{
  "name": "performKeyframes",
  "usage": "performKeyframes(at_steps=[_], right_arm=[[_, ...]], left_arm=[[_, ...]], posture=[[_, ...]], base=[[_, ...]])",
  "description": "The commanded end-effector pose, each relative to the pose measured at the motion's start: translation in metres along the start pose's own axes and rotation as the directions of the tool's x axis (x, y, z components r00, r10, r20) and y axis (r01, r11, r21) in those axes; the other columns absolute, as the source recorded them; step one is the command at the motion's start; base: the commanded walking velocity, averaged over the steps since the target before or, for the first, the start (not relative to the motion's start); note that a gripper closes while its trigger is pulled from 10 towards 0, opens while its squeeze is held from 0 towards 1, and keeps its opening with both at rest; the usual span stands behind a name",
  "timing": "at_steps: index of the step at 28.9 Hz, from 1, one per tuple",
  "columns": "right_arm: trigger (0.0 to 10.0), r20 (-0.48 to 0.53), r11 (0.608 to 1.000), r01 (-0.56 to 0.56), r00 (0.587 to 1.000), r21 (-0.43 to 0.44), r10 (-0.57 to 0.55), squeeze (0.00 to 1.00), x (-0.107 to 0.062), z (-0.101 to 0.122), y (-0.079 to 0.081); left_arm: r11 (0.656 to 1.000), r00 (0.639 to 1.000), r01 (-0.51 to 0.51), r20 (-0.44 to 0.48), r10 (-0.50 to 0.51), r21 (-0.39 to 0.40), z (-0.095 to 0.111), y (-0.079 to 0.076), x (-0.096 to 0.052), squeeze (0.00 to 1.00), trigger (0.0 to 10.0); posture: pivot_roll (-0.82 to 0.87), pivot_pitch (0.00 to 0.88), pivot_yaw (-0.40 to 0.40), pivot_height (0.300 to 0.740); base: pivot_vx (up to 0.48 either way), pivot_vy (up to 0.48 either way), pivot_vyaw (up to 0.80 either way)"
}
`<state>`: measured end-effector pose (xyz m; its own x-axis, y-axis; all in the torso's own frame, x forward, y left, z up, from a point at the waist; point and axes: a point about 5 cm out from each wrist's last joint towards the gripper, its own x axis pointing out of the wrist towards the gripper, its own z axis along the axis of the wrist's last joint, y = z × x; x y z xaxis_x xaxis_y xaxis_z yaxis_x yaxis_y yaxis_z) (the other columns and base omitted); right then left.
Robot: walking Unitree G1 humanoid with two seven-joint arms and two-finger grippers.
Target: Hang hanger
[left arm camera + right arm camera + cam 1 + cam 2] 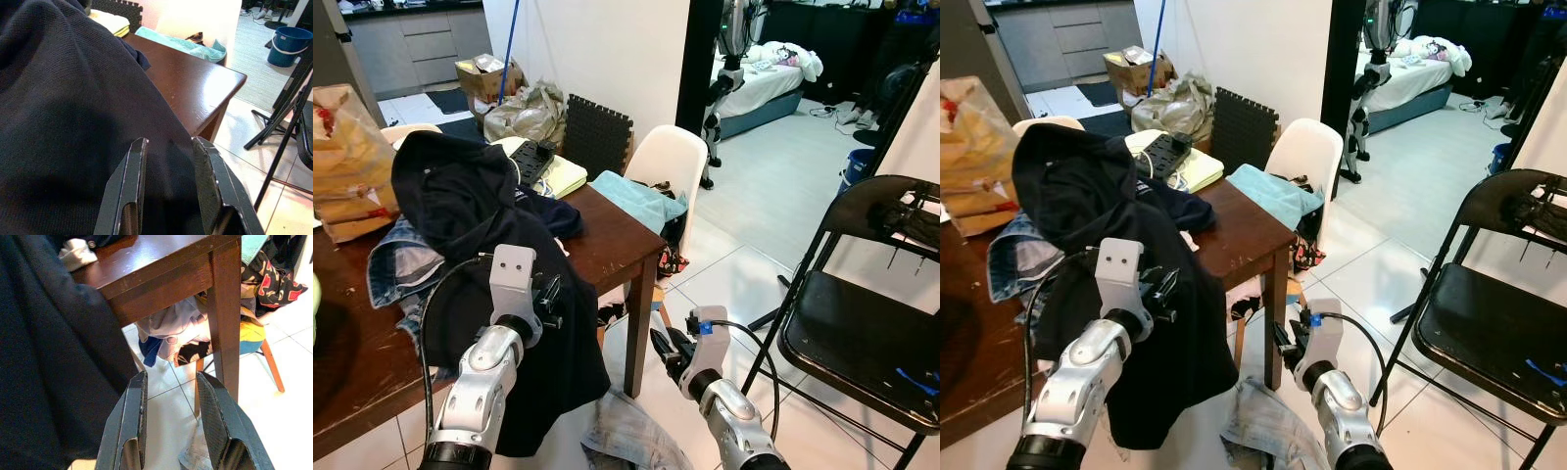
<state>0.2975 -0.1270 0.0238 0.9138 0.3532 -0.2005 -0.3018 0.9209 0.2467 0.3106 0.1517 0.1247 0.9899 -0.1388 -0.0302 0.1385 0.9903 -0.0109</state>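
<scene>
Two grippers were raised before the robot, and neither held anything. At far left a brown paper bag [347,157] stood on the dark wooden table [617,240], beside a heap of denim [396,264]. A dark navy garment [475,211] lay mounded on the table and draped over its near edge toward the floor. The left gripper [551,299] was just at the hanging fold of this cloth; in the left wrist view its fingers [128,191] stood a little apart with the fabric behind them and nothing pinched between. Whether they touched the cloth could not be told. Right of the table leg, the right gripper [668,351] hovered low over the tiles, its fingers [129,423] likewise parted and empty, above a crumpled pale garment [631,431] on the floor. A white chair [671,162] with a teal cloth [641,201] stood beyond the table corner, and a black folding chair [862,323] stood at far right.

No hanger could be made out; it may have lain inside the navy garment, but this was hidden. The task therefore appeared to be at its start: hanger not yet in hand, hanging place not identified, and the whole of the grasp, carry and hanging left to do.
</scene>
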Motion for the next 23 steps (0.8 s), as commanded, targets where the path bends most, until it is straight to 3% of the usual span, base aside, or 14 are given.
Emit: performKeyframes(at_steps=[1, 13, 23], right_arm=[[10.0, -0.005, 1.000, 0.000, 1.000, 0.005, 0.000, 0.00, 0.001, 0.000, 0.001], [10.0, -0.006, 1.000, 0.007, 1.000, 0.024, -0.007, 0.00, 0.002, 0.001, 0.000], [10.0, -0.025, 1.000, -0.017, 1.000, 0.013, 0.017, 0.00, 0.003, 0.000, 0.003]], left_arm=[[1.000, 1.000, 0.008, 0.002, -0.008, -0.005, 0.003, -0.001, 0.001, 0.00, 10.0], [1.000, 1.000, 0.016, -0.003, -0.016, -0.005, 0.001, -0.003, 0.000, 0.00, 10.0], [0.998, 0.998, -0.041, -0.047, 0.039, -0.038, -0.013, 0.003, -0.008, 0.00, 10.0]], posture=[[0.05, 0.011, 0.007, 0.740], [0.05, 0.000, 0.005, 0.740], [0.07, 0.000, -0.002, 0.740]], base=[[-0.247, 0.000, 0.00], [-0.040, 0.000, 0.00], [0.000, 0.000, 0.00]])
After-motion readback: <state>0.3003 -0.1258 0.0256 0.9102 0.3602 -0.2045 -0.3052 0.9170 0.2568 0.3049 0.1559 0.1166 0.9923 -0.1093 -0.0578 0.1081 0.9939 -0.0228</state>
